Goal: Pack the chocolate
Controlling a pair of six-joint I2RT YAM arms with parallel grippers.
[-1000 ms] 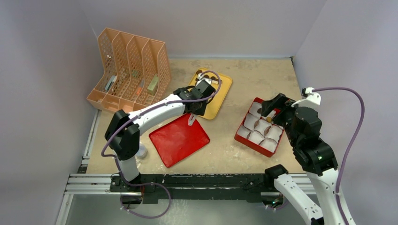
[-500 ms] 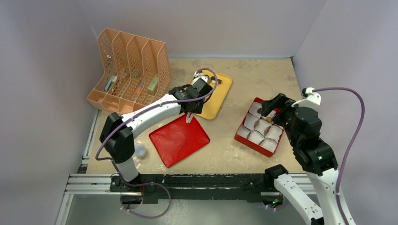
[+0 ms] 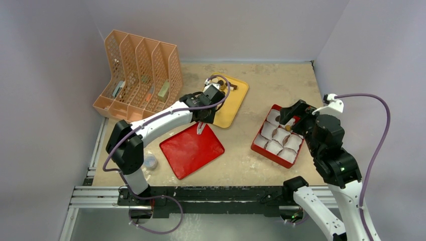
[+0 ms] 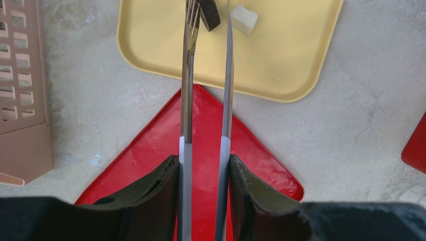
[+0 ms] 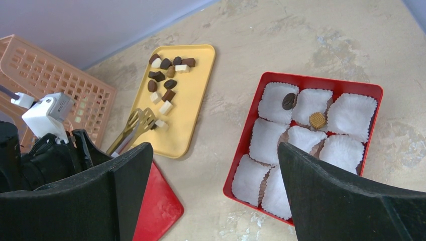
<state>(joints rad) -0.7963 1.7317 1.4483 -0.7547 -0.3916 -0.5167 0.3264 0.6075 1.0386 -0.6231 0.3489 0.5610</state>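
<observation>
My left gripper (image 3: 203, 118) (image 4: 203, 160) is shut on metal tongs (image 4: 186, 75), which reach over the near end of the yellow tray (image 4: 281, 60) (image 3: 236, 100). A dark brown chocolate (image 4: 210, 15) sits between the tong tips, against the left one; a white block (image 4: 244, 20) lies just right of them. Several more chocolates (image 5: 163, 75) lie at the tray's far end. My right gripper (image 5: 213, 150) (image 3: 291, 113) is open and empty above the red box (image 5: 371, 93) of white paper cups. One cup holds a dark round (image 5: 288, 101), another a tan block (image 5: 317, 120).
A red lid (image 3: 192, 149) lies flat under my left gripper, near the tray. An orange file rack (image 3: 138, 75) stands at the back left. A small clear round item (image 3: 150, 161) sits by the left arm's base. Walls close in on the table.
My left wrist has shifted a little to the left along the tray's near end, taking the tongs with it. The right arm has not moved.
</observation>
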